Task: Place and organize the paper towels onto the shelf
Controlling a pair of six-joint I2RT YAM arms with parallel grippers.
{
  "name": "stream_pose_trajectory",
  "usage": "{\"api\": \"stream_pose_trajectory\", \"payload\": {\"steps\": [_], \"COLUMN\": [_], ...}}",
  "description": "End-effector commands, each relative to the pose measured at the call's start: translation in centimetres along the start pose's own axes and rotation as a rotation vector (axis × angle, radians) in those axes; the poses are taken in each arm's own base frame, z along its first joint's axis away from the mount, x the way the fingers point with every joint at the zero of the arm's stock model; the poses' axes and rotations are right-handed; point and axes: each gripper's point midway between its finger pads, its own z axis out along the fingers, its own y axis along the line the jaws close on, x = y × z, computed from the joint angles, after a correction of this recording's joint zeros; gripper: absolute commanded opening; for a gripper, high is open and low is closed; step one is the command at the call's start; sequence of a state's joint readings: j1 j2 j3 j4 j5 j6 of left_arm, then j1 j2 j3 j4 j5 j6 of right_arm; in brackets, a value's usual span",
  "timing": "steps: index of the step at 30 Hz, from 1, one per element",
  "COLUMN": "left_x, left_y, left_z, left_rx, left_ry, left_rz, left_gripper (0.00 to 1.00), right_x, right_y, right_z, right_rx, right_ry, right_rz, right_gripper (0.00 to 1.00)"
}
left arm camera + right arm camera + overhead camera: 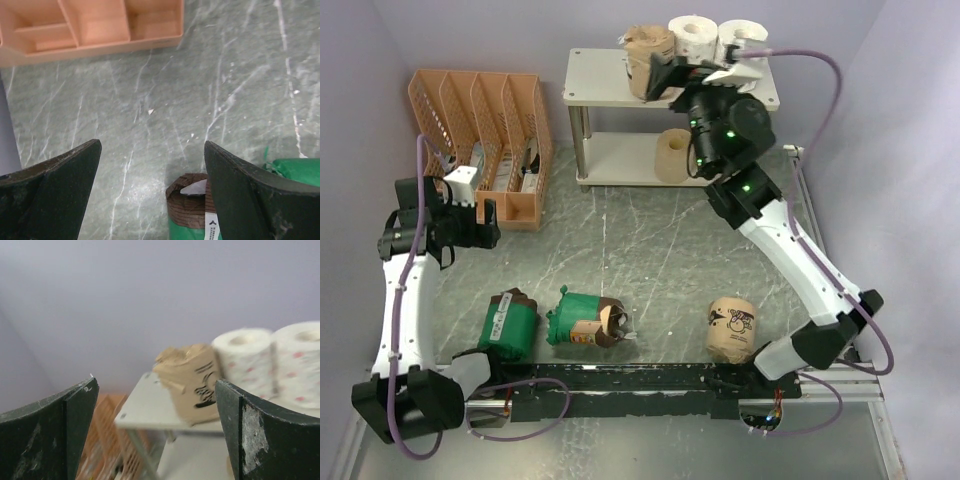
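Spanning the scene, the grey-green marbled table (660, 240) carries the low off-white two-tier shelf with silver legs (600, 75) at its far edge. On its top board stand a brown cartoon-printed wrapped roll (648, 48) and two white red-specked rolls (698, 35). A plain tan roll (672, 155) sits on the lower board. Two green-wrapped rolls (510, 328) and another brown printed roll (732, 328) lie near the table's near edge. The right gripper (155, 390) stands wide and empty just before the top-board brown roll. The left gripper (152, 145) hangs wide and empty above the table's left side, near a green roll. The rolls look light, soft and crushable, so a gentle hold across the round sides seems best.
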State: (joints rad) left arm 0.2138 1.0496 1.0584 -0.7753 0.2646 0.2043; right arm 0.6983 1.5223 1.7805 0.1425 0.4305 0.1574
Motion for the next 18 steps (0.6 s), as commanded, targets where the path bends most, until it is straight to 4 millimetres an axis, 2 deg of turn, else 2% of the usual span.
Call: {"api": "stream_pose_trajectory", "payload": {"steps": [1,5,8,10,11,12,13,16,18], "left_x": [-2.0,-2.2,-2.0,-1.8,-1.5,-1.2,-1.1,-2.1,-3.0], "left_y": [-2.8,-4.1,-7.2,-10.6,-12.8,-14.4,-15.8,-20.8,-25.1], "left_z": [-1.2,-1.2,-1.7,-1.3,-1.1,-1.0,-0.7,-0.4,-0.6], "left_rx": [0.186,0.254,0.372,0.389,0.411,0.454,0.496,0.623,0.726], "left_ry": [-0.027,-0.042,-0.040,-0.002,0.023,0.045,0.073,0.082,0.048], "left_rz": [0.062,0.064,0.129,0.238,0.305,0.353,0.382,0.488,0.577], "left_gripper": [0.95,0.95,0.95,0.95,0.95,0.95,0.95,0.95,0.95], "right_x": [-0.9,0.4,0.3,-0.9,-1.2,-0.6,-1.3,-1.3,-2.9], "right_y": [-4.2,-5.4,-5.4,-5.7,-6.0,-6.4,-6.9,-8.4,-9.2], "right_z": [0.5,1.6,0.8,-0.9,-1.9,-2.5,-3.8,-7.1,-9.5], "right_rx": [0.181,0.255,0.238,0.223,0.222,0.228,0.231,0.249,0.247], "right_ry": [-0.088,-0.070,-0.060,-0.081,-0.079,-0.057,-0.055,-0.012,-0.032], "right_rz": [-0.124,-0.240,-0.226,-0.195,-0.183,-0.185,-0.161,-0.149,-0.124], "right_gripper": [1.00,1.00,1.00,1.00,1.00,1.00,1.00,1.00,1.00]}}
